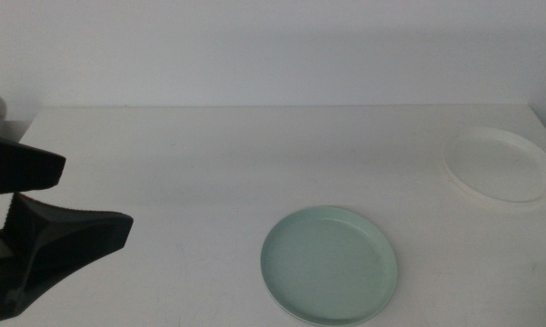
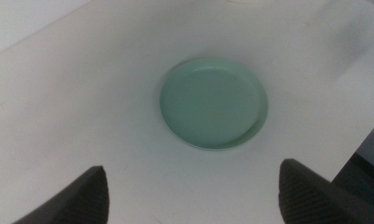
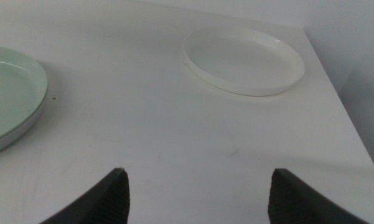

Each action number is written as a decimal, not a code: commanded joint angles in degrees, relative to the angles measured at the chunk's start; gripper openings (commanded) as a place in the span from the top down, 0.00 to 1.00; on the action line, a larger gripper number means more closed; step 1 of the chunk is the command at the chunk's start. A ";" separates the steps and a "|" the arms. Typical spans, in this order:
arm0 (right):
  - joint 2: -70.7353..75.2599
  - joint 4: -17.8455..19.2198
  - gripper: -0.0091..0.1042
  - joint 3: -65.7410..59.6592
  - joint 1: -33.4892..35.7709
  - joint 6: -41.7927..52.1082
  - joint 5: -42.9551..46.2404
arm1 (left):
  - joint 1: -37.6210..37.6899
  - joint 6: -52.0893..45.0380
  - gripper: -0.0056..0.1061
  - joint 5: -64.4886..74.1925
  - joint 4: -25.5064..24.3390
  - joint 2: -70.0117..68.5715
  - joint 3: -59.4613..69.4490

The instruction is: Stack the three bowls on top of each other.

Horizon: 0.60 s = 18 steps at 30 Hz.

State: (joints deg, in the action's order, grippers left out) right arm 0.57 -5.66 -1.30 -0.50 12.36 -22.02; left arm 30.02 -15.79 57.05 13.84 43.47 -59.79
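A mint green bowl (image 1: 329, 265) sits near the front of a white counter (image 1: 182, 173), and a white bowl (image 1: 499, 167) sits well apart at the far right. The left pincer (image 1: 45, 204) hovers spread and empty at the left edge. The right pincer (image 3: 196, 193) is also spread, holding nothing.

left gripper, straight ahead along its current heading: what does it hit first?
Probably the mint green bowl: it sits centred ahead of the open left gripper, only bare table between them. Depth is unclear; the gripper may reach the tabletop short of the bowl.
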 commanded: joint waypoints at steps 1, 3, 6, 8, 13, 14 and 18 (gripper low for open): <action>1.56 -0.19 0.40 0.13 -0.34 0.53 4.23 | 0.06 0.30 0.14 -3.38 1.09 -0.19 -1.44; 0.26 0.76 0.40 4.30 -0.34 0.53 1.19 | 0.06 0.30 0.14 -3.38 1.09 -0.19 -1.44; -3.12 1.15 0.40 12.24 -0.34 0.53 -2.30 | 0.06 0.30 0.14 -3.38 1.09 -0.19 -1.44; -6.86 1.15 0.40 17.73 -0.34 0.53 -5.39 | 0.06 0.30 0.14 -3.38 1.09 -0.19 -1.44; -18.66 1.15 0.40 31.95 -0.34 0.53 -10.23 | 0.06 0.30 0.14 -3.38 1.09 -0.19 -1.44; -20.77 1.31 0.40 34.78 -0.34 0.60 -10.89 | 0.06 0.30 0.14 -3.38 1.09 -0.19 -1.44; -30.71 0.82 0.40 44.44 -0.34 -3.75 -14.31 | 0.06 0.30 0.14 -3.38 1.09 -0.19 -1.44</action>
State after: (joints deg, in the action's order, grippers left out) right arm -26.08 -4.71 38.29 -0.50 10.33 -38.28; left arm 30.02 -15.79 57.05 13.74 43.47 -59.79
